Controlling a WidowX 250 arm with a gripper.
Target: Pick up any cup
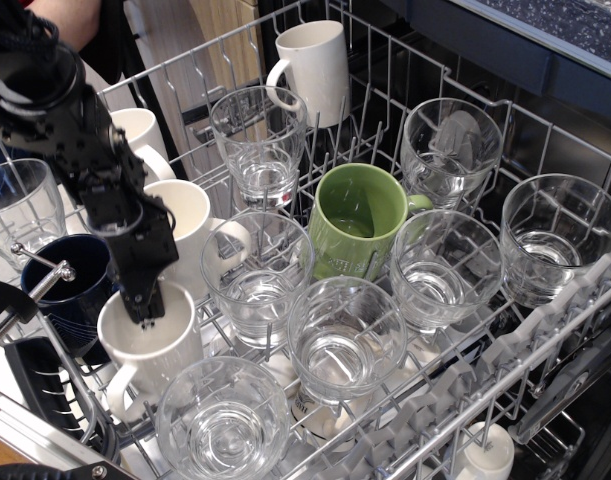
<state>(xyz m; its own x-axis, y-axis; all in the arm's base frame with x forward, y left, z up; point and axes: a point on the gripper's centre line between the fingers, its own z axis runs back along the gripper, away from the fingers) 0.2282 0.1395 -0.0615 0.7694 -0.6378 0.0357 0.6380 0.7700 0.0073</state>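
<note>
The cup (163, 352) is a stout white ceramic mug at the front left of the dishwasher rack (545, 330), upright, with its handle (115, 388) pointing front left. My black gripper (145, 306) reaches down from the upper left and is shut on the cup's far rim, one finger inside and one outside. The cup sits slightly raised and shifted left between a dark blue cup (70, 290) and a glass (255, 285). The fingertips are partly hidden inside the cup.
Two more white mugs (195, 225) (140, 135) stand behind the held cup, and a taller white mug (315, 65) at the back. A green mug (360, 215) leans mid-rack. Several clear glasses (345, 340) fill the rack, one (223, 420) right in front of the cup.
</note>
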